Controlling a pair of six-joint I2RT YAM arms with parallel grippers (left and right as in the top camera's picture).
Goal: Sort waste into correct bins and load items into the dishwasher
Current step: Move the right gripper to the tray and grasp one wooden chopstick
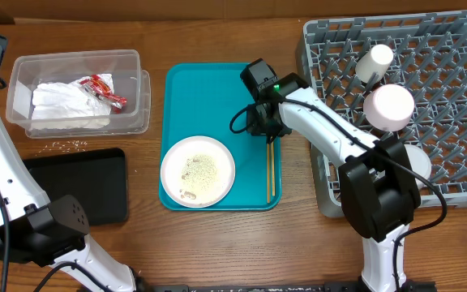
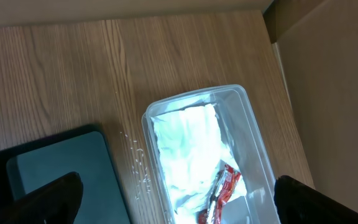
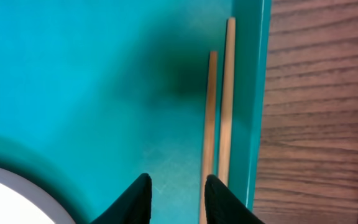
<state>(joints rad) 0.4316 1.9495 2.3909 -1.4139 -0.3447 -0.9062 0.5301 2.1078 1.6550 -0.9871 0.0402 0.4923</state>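
The clear tub [image 1: 132, 61] at the back left holds crumpled white napkins [image 1: 63, 104] and the red-and-white wrapper [image 1: 104, 89]; both also show in the left wrist view, napkins [image 2: 188, 149] and wrapper [image 2: 224, 186]. The black tray [image 1: 87, 185] lies in front of it, with loose rice scraps [image 1: 67, 146] on the table between. The white plate [image 1: 217, 154] on the teal tray [image 1: 209, 89] carries rice scraps [image 1: 199, 170]. My left gripper [image 2: 176, 183] is open, high above the tub. My right gripper [image 3: 178, 186] is closing and empty, low over the teal tray beside two wooden chopsticks [image 3: 219, 99].
The grey dish rack [image 1: 452, 73] at the right holds a white cup [image 1: 377, 58], an upturned white bowl [image 1: 389, 105] and another pale dish [image 1: 418, 166] partly behind my right arm. The chopsticks [image 1: 270, 174] lie along the teal tray's right edge.
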